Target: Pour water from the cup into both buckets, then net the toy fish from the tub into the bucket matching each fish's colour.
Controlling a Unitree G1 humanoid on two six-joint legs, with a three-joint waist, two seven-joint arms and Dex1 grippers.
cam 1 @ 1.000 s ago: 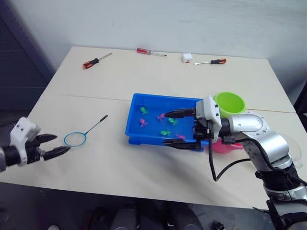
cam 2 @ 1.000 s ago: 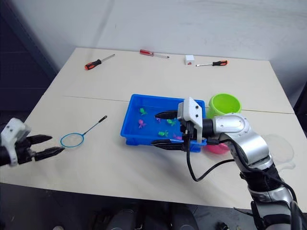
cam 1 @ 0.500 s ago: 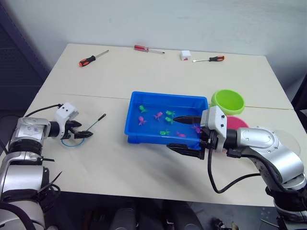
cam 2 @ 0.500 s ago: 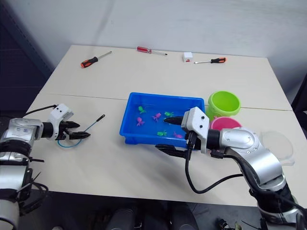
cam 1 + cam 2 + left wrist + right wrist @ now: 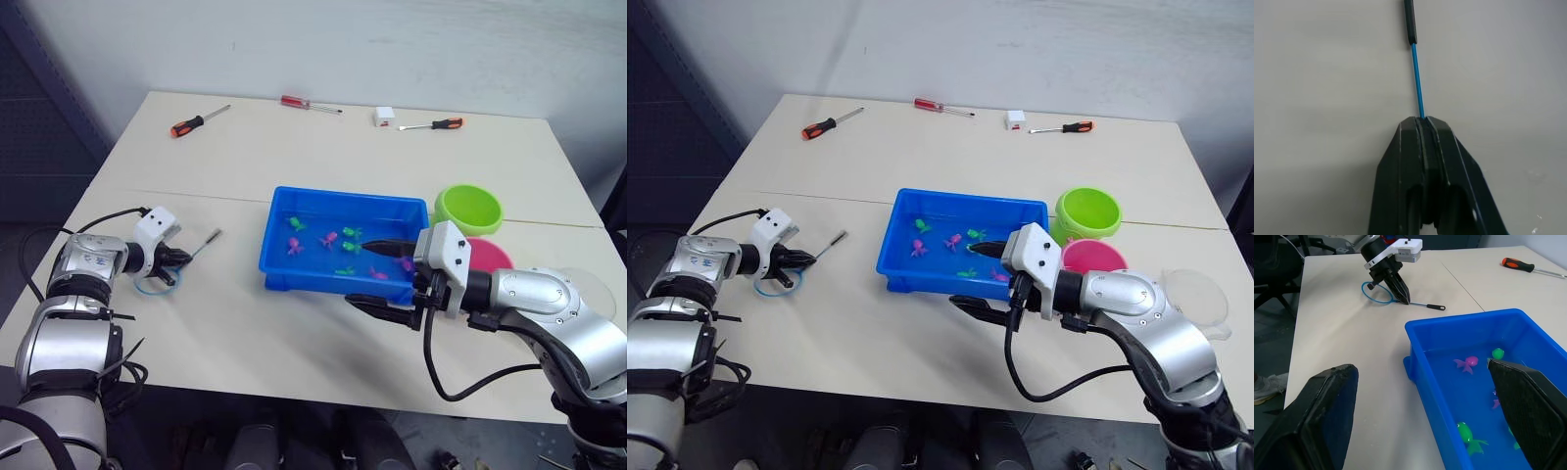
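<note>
Left tool pinched tight on net handle on table; right tool spread wide straddling tub rim.

The left gripper, which a second ago hung open off the bench's near left edge, short of the net, has come in over the bench and closed. Half a second ago its fingers were just reaching the hoop; now they are pinched on the thin blue stem of the net's handle, between the hoop and the dark grip.

The right gripper has drawn back toward the near edge of the tub. A second ago it reached well over the water; now one finger lies over the tub's near right corner and the other is outside the rim over the bench, the two spread wide as before.
</note>
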